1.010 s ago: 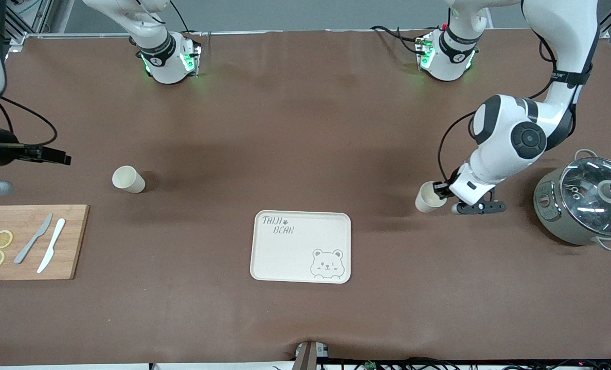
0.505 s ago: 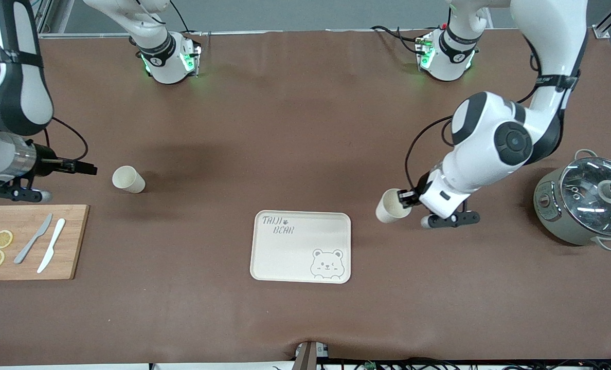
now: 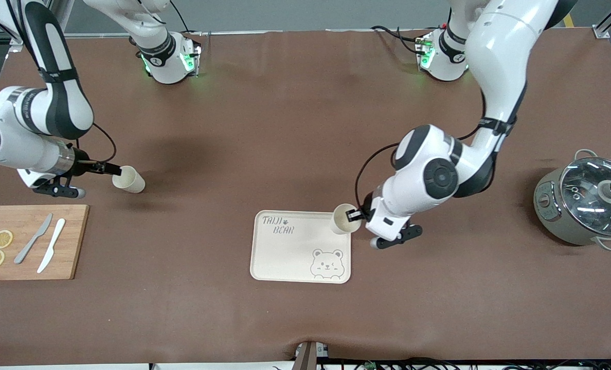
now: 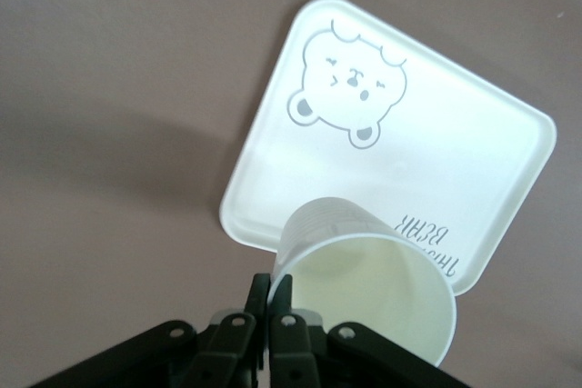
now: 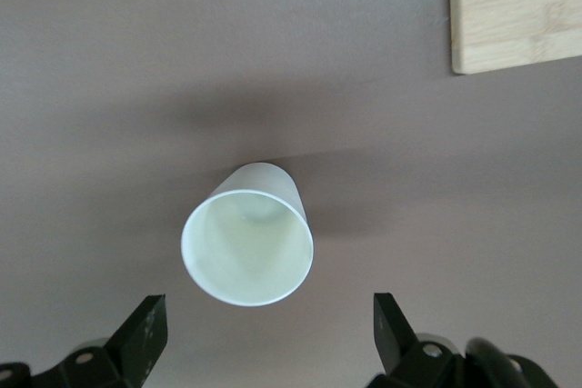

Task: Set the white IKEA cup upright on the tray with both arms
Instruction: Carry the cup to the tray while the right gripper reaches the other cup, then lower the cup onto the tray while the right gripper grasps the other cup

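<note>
The cream tray with the bear drawing lies mid-table. My left gripper is shut on the rim of a white cup and holds it tilted over the tray's corner toward the left arm's end. In the left wrist view the fingers pinch the cup wall above the tray. A second white cup stands upright on the table. My right gripper is open near it, still above it; in the right wrist view the gripper fingers stand wide on either side of the cup.
A wooden cutting board with two knives and lemon slices lies at the right arm's end, nearer the camera than the standing cup. A grey pot with a glass lid stands at the left arm's end.
The left arm carried its cup from beside the pot to over the tray's corner. The right arm swung in and brought its open gripper down near the standing cup, still above it.
</note>
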`<state>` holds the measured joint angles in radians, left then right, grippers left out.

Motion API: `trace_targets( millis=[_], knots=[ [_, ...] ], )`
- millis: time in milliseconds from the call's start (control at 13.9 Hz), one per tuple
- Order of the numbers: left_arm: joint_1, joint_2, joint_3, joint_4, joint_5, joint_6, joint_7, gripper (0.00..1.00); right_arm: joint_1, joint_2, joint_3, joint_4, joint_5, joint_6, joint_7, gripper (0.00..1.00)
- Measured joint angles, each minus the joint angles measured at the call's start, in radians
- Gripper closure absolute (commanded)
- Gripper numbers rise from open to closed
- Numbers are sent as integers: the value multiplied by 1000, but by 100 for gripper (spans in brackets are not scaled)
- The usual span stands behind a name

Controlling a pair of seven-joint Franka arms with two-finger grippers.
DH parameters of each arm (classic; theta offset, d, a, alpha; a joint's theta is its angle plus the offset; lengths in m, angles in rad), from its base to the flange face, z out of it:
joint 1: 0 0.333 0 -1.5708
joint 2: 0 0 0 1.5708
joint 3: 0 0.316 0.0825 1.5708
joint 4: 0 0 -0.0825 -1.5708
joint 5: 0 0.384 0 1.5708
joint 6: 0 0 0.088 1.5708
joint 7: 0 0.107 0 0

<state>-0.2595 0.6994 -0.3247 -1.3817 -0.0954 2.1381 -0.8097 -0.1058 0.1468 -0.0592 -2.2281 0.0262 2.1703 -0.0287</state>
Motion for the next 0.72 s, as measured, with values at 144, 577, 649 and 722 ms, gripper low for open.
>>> trace_targets(
  millis=[144, 577, 649, 722],
  knots=[
    [-78, 52, 62, 38, 0, 3, -52, 100, -4, 0, -1, -43, 0, 74, 0, 21],
    [-308, 114, 293, 65, 0, 24, -115, 100, -18, 29, -2, -158, 0, 280, 0, 94],
    [-323, 121, 308, 65, 0, 25, -115, 100, -18, 41, -2, -165, 0, 298, 0, 100],
    [-329, 125, 313, 66, 0, 25, -115, 100, -18, 50, -1, -167, 0, 305, 0, 100]
  ],
)
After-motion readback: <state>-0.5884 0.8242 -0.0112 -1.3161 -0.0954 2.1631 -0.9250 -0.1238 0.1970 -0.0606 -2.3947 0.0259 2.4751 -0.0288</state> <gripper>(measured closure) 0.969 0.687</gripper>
